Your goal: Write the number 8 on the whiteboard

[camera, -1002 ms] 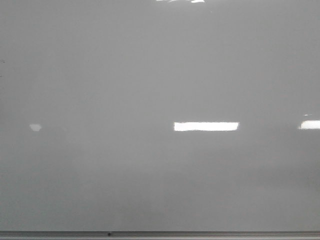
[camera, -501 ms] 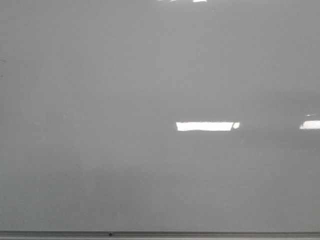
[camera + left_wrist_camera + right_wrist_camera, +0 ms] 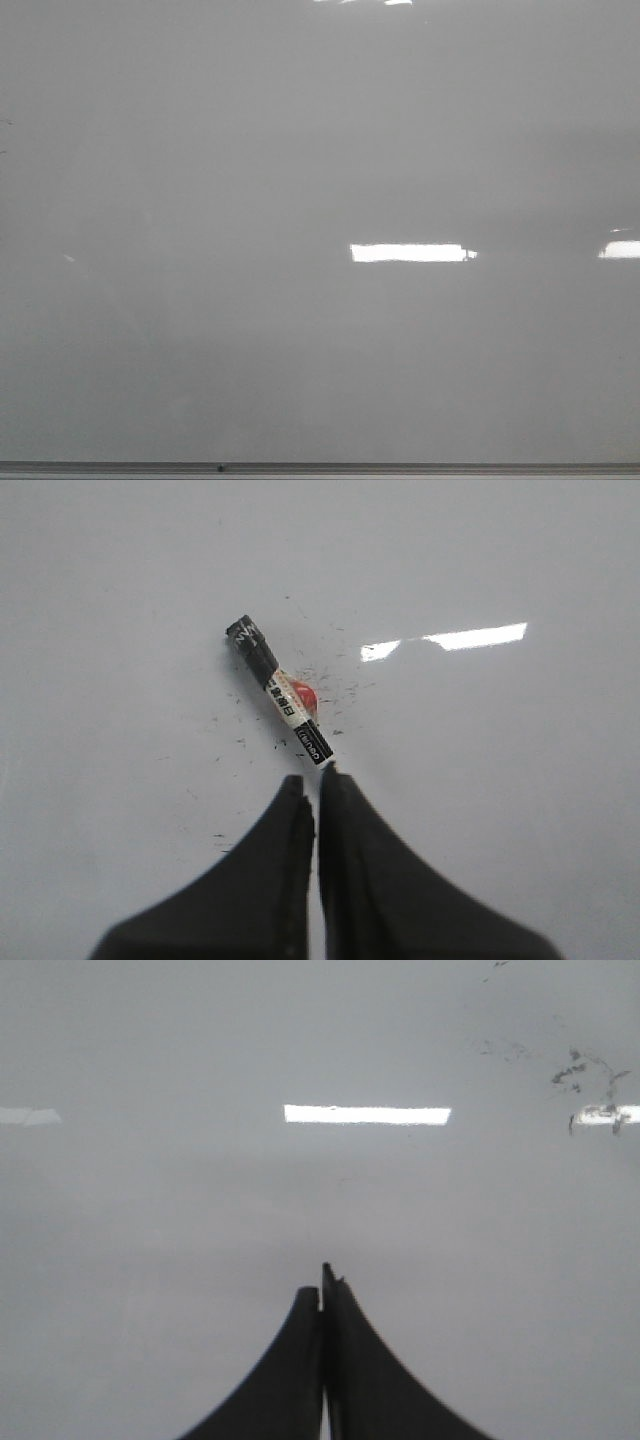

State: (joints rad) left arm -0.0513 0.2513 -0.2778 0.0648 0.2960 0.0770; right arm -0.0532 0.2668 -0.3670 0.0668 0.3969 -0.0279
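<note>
Looking fwd, the front view shows only the whiteboard, a glossy grey-white surface that fills almost the whole pic. A thin grey frame strip runs along the lower edge, w/ a small dark dot on it left of centre. A bright glare patch sits right of centre, a second one at the right edge, and more glare at the top edge. No arm or gripper shows in this view, and no drawn line can be seen on the board.

Left wrist view: the left gripper is over the whiteboard, its two dark fingers almost together, w/ only a thin slit between them, holding nothing. Just beyond the tips a marker lies flat on the board, slanted, black w/ a white label. Its near end is very close to the tip of one finger; if they touch, I cannot tell. A small red thing is against the marker, at its middle; what it is stays unclear. Small black specks are scattered around the marker.

Right wrist view: the right gripper has its fingers pressed together, w/ nothing between them, over bare board. Far from the tips, near a glare patch, there are dark smudges, broken and unclear; they do not read as a number 8.
</note>
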